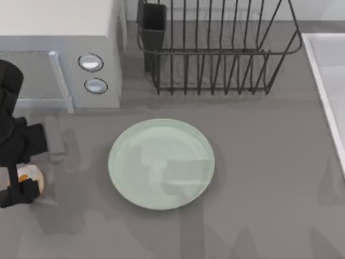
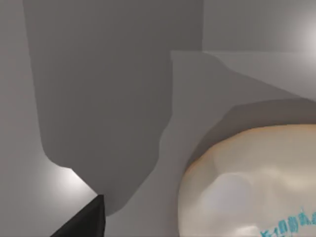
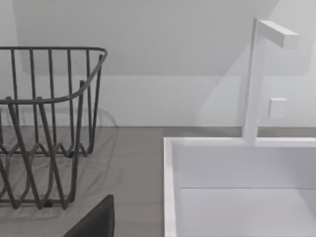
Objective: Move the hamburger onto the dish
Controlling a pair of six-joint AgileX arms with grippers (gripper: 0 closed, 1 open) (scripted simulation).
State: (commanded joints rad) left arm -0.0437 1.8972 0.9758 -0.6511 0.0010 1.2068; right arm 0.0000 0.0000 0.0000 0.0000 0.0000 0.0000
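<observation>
The hamburger [image 1: 30, 175], a small cream-tan lump with an orange patch, lies on the grey table at the far left edge. My left gripper [image 1: 21, 183] stands open around it, with black parts on both sides of it. In the left wrist view the hamburger [image 2: 252, 187] looms close, and one black fingertip [image 2: 89, 222] stays apart from it with bare table between. The dish [image 1: 161, 163], a large pale green plate, sits at the table's middle, well to the right of the hamburger. A dark part of my right gripper [image 3: 96, 219] shows near the sink.
A black wire dish rack [image 1: 215, 54] stands behind the dish. A grey appliance with two round knobs [image 1: 91, 73] fills the back left. A white sink [image 1: 329, 81] with its faucet [image 3: 256, 79] runs along the right edge.
</observation>
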